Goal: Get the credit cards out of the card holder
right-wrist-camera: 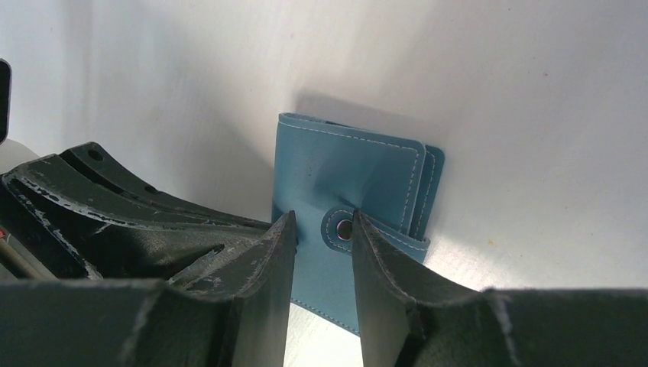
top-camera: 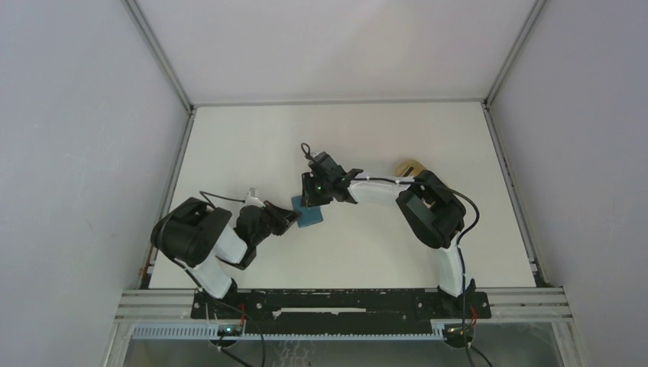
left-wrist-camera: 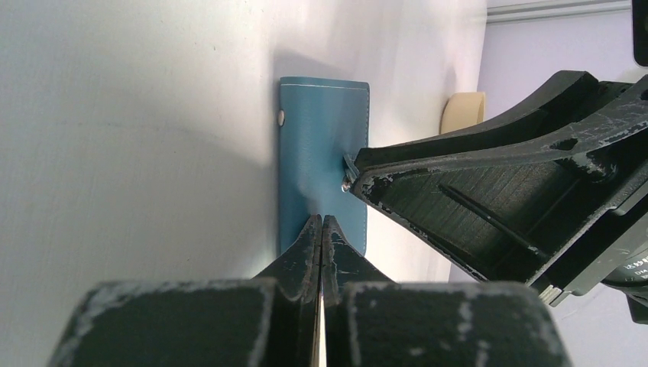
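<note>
The teal card holder (top-camera: 312,216) lies folded on the white table between the two arms. My left gripper (left-wrist-camera: 322,223) is shut, its tips pressed together over the holder's (left-wrist-camera: 321,138) near edge with nothing between them. My right gripper (right-wrist-camera: 322,222) stands open above the holder (right-wrist-camera: 344,172), with the little snap tab (right-wrist-camera: 343,228) in the gap between its fingers. The right finger's edge is close against the tab. In the top view the right gripper (top-camera: 313,197) comes from the right and the left gripper (top-camera: 288,219) from the near left. The credit cards are hidden.
A pale tan object (top-camera: 409,166) sits on the table behind the right arm's elbow, also seen as a tan object (left-wrist-camera: 462,112) in the left wrist view. White walls enclose the table (top-camera: 344,130) at the left, back and right.
</note>
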